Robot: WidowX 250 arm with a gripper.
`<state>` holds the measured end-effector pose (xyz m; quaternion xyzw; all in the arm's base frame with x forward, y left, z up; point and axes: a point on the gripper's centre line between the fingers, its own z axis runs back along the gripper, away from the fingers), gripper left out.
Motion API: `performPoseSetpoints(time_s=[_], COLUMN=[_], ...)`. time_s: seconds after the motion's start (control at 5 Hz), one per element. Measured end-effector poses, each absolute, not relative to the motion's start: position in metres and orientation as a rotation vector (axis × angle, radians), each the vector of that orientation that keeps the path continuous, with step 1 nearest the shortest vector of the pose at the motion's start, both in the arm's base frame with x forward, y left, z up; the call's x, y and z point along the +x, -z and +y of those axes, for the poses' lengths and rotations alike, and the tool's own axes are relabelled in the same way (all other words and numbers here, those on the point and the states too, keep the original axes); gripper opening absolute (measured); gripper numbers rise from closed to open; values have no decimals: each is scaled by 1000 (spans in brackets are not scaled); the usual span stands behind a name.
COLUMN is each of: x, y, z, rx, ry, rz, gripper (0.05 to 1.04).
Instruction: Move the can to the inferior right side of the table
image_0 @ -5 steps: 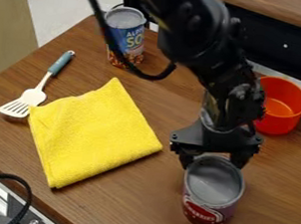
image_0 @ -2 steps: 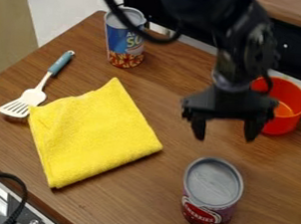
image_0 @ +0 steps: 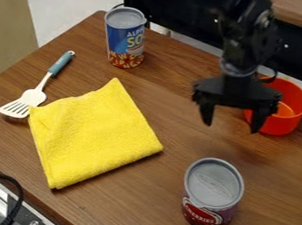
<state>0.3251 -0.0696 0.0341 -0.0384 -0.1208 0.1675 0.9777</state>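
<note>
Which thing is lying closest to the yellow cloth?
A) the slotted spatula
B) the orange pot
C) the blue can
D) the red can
A: the slotted spatula has its white head right at the left corner of the yellow cloth, while the others stand well apart from it.

Seen from the middle of the surface (image_0: 138, 203), the towel (image_0: 94, 135) lies at 8 o'clock, the spatula (image_0: 33, 96) at 9, the far can (image_0: 126, 38) upright at 11, the pot (image_0: 283, 125) at 3, and the near can (image_0: 213, 195) upright at 5. The spatula's blade is at the towel's 10 o'clock corner, its handle pointing to 1 o'clock. From the towel, the far can stands at 12 o'clock and the near can at 4. The pot sits at 1 o'clock from the near can, near the surface's back edge.
</note>
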Motion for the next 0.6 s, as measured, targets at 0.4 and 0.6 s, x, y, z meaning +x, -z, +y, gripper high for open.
performPoseSetpoints(time_s=[0.4, 0.6], x=[331, 331], y=[-34, -37], z=[-45, -28], rx=[-52, -15], ry=[-278, -184], rz=[-169, -168], gripper=[997, 997])
